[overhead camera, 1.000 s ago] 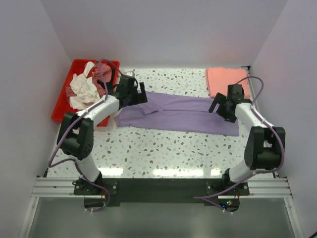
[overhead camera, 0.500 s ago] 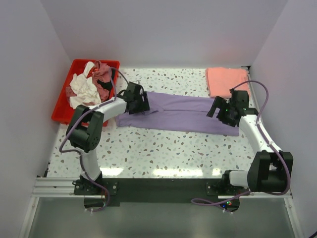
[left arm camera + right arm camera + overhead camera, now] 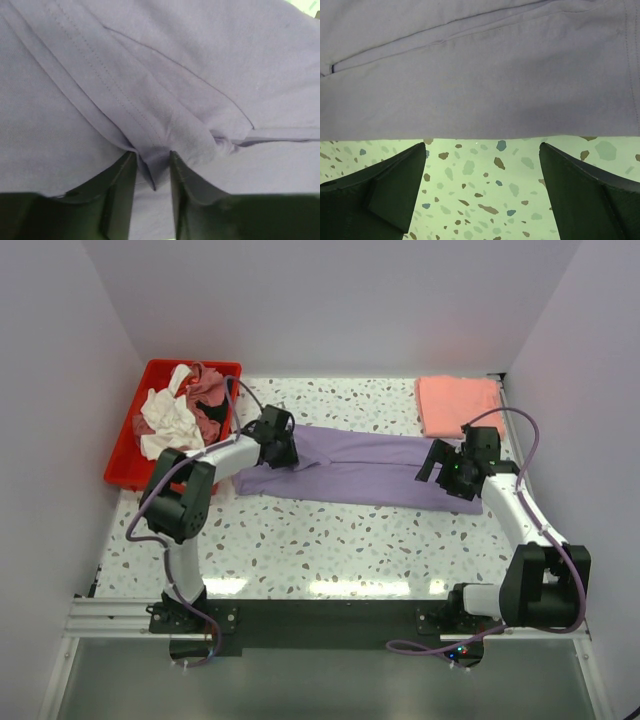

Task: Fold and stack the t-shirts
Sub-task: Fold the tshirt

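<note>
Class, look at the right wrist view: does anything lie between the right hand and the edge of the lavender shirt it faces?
Nothing visible does. The right hand has its fingers open, and only bare speckled table lies between them and the hem of the lavender shirt.

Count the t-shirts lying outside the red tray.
2: the lavender t-shirt stretched across the middle of the table, and the salmon-pink t-shirt folded at the far right corner. More t-shirts lie heaped in the red tray, some perhaps hidden.
</note>
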`<state>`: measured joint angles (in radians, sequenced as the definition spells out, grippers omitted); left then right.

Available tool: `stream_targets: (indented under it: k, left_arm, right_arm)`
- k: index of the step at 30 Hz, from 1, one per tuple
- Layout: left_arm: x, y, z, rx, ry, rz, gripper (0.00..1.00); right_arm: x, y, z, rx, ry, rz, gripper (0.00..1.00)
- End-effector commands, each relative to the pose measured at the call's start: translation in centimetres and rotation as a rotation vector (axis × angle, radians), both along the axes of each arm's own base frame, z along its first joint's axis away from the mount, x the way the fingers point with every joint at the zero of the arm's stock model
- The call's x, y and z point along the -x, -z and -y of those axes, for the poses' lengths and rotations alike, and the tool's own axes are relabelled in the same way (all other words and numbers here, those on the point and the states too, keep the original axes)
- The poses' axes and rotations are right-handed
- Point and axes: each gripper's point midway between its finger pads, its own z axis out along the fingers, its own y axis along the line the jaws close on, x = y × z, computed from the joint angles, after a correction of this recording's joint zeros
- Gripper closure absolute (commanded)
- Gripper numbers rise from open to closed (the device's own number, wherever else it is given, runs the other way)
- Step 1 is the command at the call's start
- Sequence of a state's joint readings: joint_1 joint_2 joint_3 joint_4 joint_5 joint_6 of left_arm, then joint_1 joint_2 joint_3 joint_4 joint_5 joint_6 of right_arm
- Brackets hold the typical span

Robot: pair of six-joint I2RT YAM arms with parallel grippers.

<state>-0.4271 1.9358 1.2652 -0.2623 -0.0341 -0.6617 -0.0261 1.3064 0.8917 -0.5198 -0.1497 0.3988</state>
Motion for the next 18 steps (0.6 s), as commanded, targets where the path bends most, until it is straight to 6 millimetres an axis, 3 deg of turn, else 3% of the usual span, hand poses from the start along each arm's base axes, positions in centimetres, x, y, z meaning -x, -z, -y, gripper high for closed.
stream_targets:
  k: [1, 3, 4, 7, 18]
  left_arm:
    - [-1.7, -1.7, 0.9, 0.02, -0.006, 0.052, 0.67]
    - [-2.1, -1.9, 1.1, 0.021, -0.006, 0.062, 0.74]
    - [-2.3, -2.0, 1.2, 0.022, -0.007, 0.067, 0.84]
    - [-3.0, -1.8, 1.3, 0.009, -0.003, 0.065, 1.0]
    - [-5.7, -2.8, 2.4, 0.0, 0.038, 0.13, 1.0]
  right_arm:
    - [0.0, -0.2, -0.3, -0.004, -0.023, 0.01, 0.01]
    - [0.0, -0.1, -0.2, -0.004, -0.021, 0.009, 0.01]
    - [0.0, -0.2, -0.2, -0.002, -0.02, 0.009, 0.01]
    - [0.0, 0.0, -0.1, 0.002, -0.019, 0.001, 0.01]
    - [0.0, 0.0, 0.1, 0.012, -0.012, -0.005, 0.01]
